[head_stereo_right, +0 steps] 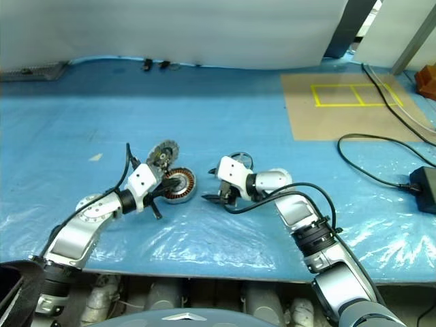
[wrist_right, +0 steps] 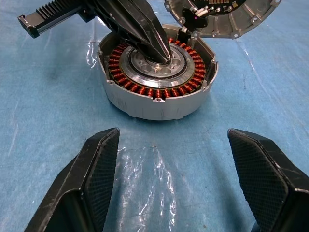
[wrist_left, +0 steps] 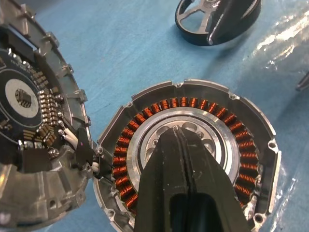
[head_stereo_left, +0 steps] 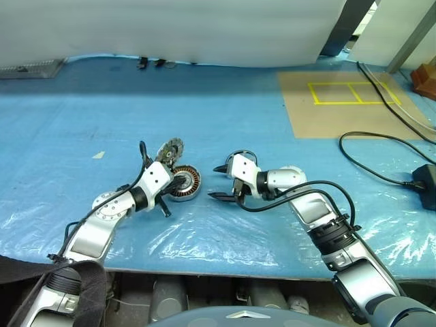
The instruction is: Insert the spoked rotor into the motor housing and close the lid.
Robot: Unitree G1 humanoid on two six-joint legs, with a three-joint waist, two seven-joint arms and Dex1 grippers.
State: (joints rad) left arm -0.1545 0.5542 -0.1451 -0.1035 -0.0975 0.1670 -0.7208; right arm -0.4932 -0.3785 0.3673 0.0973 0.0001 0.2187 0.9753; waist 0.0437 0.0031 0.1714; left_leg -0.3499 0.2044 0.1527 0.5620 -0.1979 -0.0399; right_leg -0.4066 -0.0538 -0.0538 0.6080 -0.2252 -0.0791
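While the motor housing (wrist_right: 157, 82) lay flat on the blue counter (head_stereo_left: 61, 150), open side up, the left hand (wrist_left: 181, 159) was shut tight, tips on its hub. The lid (wrist_left: 34, 121) stood tipped up beside it. The right hand (wrist_right: 181, 181) was wide open nearby, holding nothing.

No legible text — circuit-board (wrist_left: 21, 96) markings perhaps too small.

In the left wrist view, the left gripper's closed fingers (wrist_left: 186, 186) cover part of the motor housing (wrist_left: 193, 159): the near half of its hub and some copper windings. Beside the housing, the hinged lid (wrist_left: 34, 121) runs off the frame. Beyond the housing, the dark spoked ring (wrist_left: 215, 21) is cut by the edge, one gripper finger across it.
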